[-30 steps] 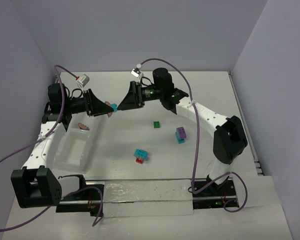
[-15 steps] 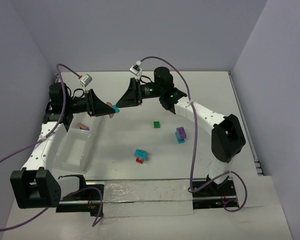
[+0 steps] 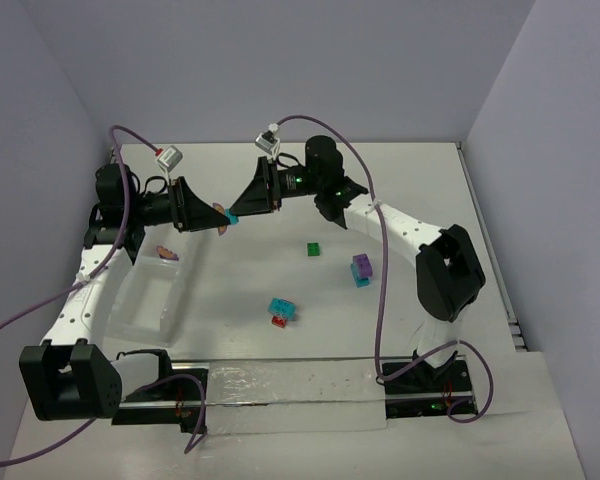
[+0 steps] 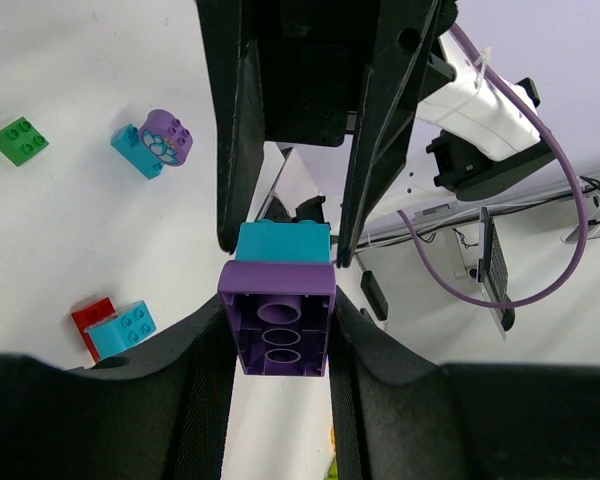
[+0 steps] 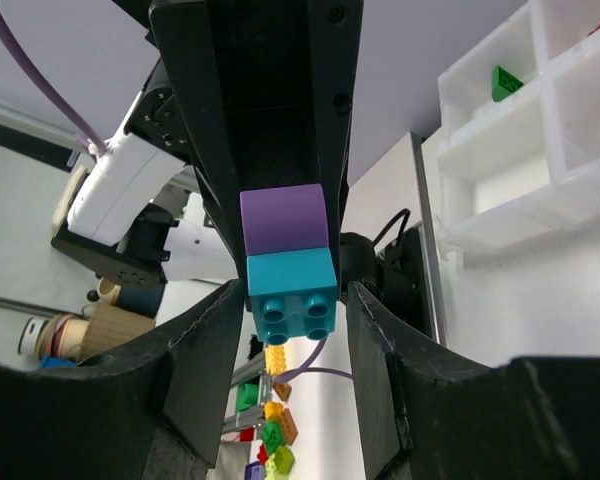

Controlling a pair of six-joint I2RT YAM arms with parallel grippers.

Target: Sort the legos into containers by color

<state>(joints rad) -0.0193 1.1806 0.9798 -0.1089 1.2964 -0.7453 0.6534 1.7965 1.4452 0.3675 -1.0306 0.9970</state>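
Note:
High over the table's back left, a purple brick [image 4: 278, 320] with a cyan brick [image 5: 292, 288] stuck on it hangs between both grippers. My left gripper [image 4: 278, 335] is shut on the purple half. My right gripper [image 5: 292, 300] faces it, its fingers still closing on either side of the cyan half [image 3: 231, 217]. On the table lie a green brick [image 3: 312, 249], a purple-on-cyan pair [image 3: 361, 268] and a cyan-and-red pair [image 3: 280, 311]. The clear tray [image 3: 145, 300] sits at the left; one compartment holds a green brick [image 5: 502, 82].
Walls close in the table on the left, back and right. Both arm bases and a rail run along the near edge [image 3: 280, 385]. Several loose coloured bricks [image 5: 280, 440] show low in the right wrist view, beyond the left arm.
The right gripper's jaws have narrowed from wide apart around the cyan half, not yet gripping it, and it has edged left to meet the left gripper. The left gripper holds still.

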